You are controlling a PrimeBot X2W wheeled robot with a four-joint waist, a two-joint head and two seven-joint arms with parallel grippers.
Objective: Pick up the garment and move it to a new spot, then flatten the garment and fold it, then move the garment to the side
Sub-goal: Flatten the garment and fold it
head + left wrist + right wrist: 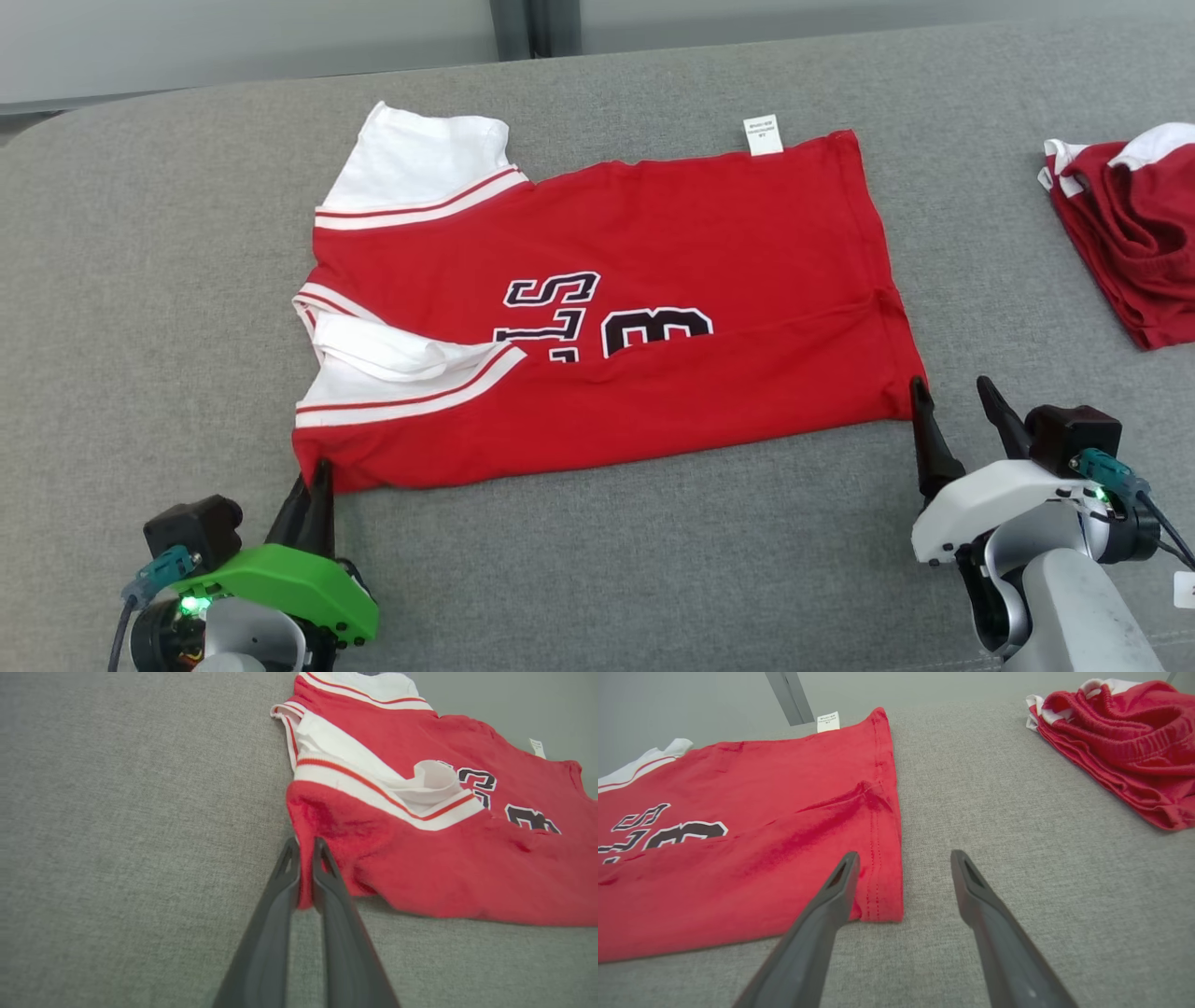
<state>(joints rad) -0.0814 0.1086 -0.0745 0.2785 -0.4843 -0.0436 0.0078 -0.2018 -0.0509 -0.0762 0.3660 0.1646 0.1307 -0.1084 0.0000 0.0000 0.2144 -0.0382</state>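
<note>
**Left gripper pinches a shirt corner, right gripper waits open at the other**

Your red shirt [709,401] lies spread out on the grey cushion [607,579], in the middle of the head view. Its white sleeves are on your left side and its bottom hem is on your right side. A small white tag [763,134] sticks out at the far edge.

Your left gripper [317,471] is at the near left corner of the shirt. Its two fingers are squeezed together, with a bit of red cloth caught between them. The left wrist view shows the cloth bunched up at the tips.

Your right gripper [952,392] is at the near right corner. Its fingers stand wide apart and hold nothing. In the right wrist view, one finger is over the hem and the other is over bare cushion, so the corner lies between them. You cannot tell if that finger touches the cloth.

A pile of red and white clothes [1130,243] sits far to your right, well apart from the shirt.
</note>
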